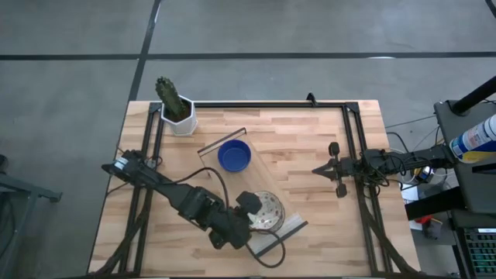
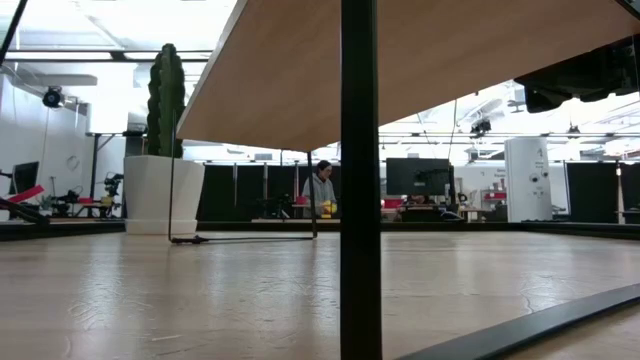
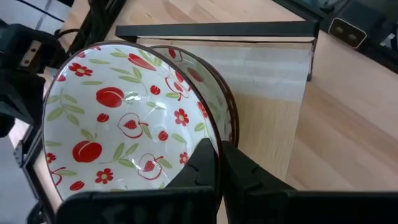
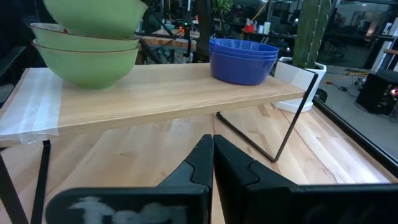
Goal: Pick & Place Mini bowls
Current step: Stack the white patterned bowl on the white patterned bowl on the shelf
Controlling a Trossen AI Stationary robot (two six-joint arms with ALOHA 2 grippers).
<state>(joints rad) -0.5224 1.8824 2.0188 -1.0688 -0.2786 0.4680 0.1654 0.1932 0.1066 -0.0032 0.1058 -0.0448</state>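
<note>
A raised wooden shelf (image 1: 291, 182) carries two stacks of mini bowls. The cobalt blue stack (image 1: 234, 156) sits at its far end, also seen as blue bowls (image 4: 242, 59) in the right wrist view. The floral stack (image 1: 270, 211) sits at its near end. My left gripper (image 1: 249, 211) is shut on the top floral bowl (image 3: 124, 124), which is cream inside and green outside (image 4: 93, 15). My right gripper (image 1: 329, 169) waits shut at the table's right side, touching nothing; its shut fingers (image 4: 213, 149) point at the shelf. My left gripper (image 3: 219, 149) pinches the rim (image 3: 211, 134) of the top floral bowl, one finger (image 3: 202, 165) inside the bowl and the other (image 3: 245, 174) outside its wall. The bowl is tilted over the floral bowl beneath it (image 3: 217, 87); whether it touches that bowl I cannot tell.
A white hexagonal pot with a cactus (image 1: 177, 108) stands at the table's far left corner. The shelf stands on thin black wire legs (image 4: 280, 134), one of them close to the low camera (image 2: 358, 200). A black frame (image 1: 353, 147) rims the table. A person (image 2: 322, 190) stands in the room behind.
</note>
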